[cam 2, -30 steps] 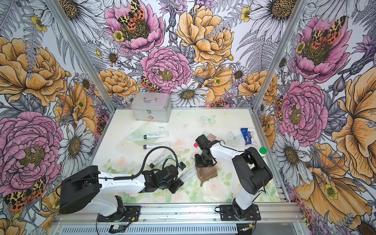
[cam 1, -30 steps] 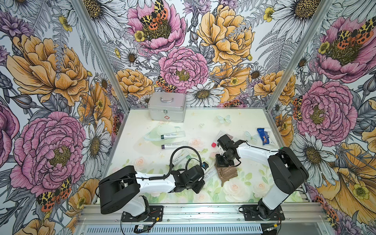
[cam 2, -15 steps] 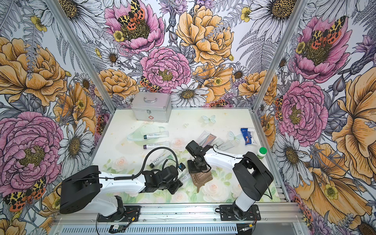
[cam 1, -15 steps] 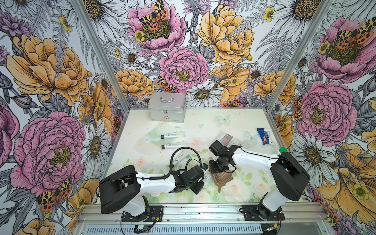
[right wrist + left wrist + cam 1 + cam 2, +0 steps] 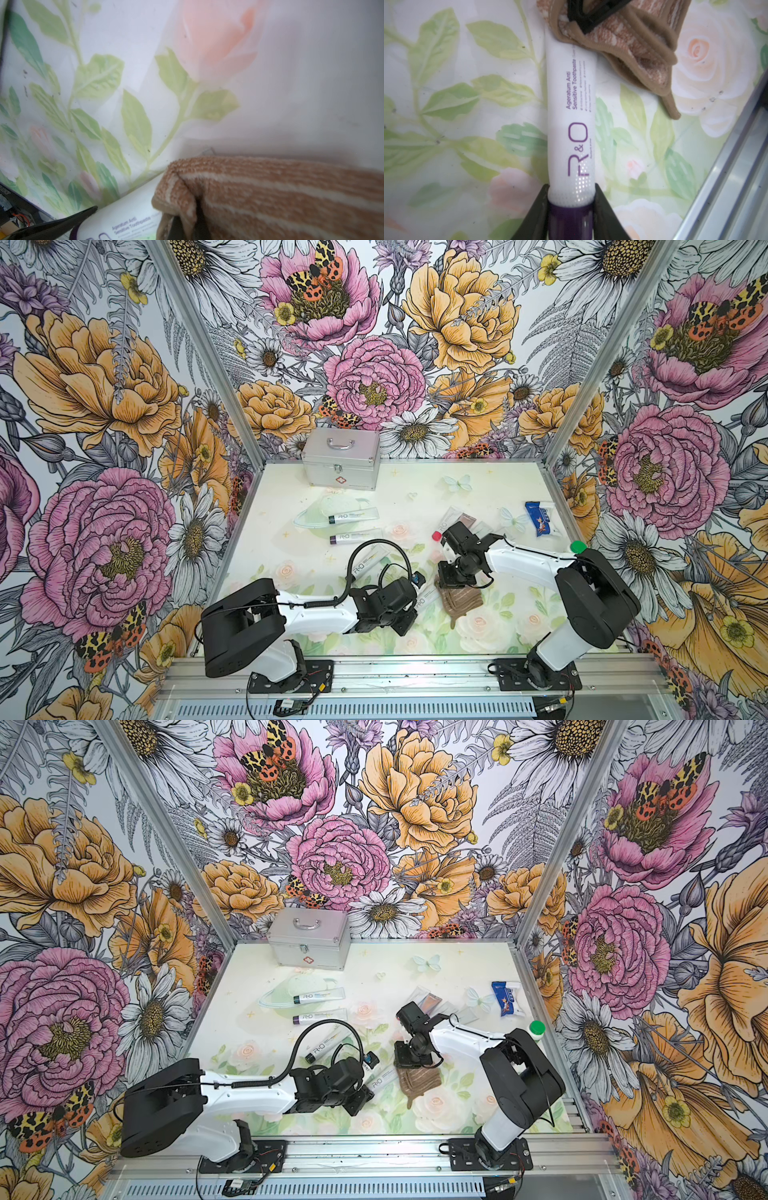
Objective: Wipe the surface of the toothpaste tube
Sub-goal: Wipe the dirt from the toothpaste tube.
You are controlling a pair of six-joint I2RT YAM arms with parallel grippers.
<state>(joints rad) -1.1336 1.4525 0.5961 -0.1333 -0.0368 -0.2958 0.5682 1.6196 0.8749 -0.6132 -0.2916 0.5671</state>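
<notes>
The left gripper (image 5: 571,194) clamps the tube (image 5: 571,104) just above its purple cap, its arm stretched low. The right gripper (image 5: 187,216), arm bent downward, pinches a folded brown cloth (image 5: 643,52) over the tube's far end. The tube, white with purple lettering, lies flat, well apart from the case (image 5: 340,460).

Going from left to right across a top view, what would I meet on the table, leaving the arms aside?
Silver first-aid case → gripped toothpaste tube → striped brown cloth → blue packet → green-capped bottle. Loose tubes and sachets overlap these, so they are omitted.
</notes>
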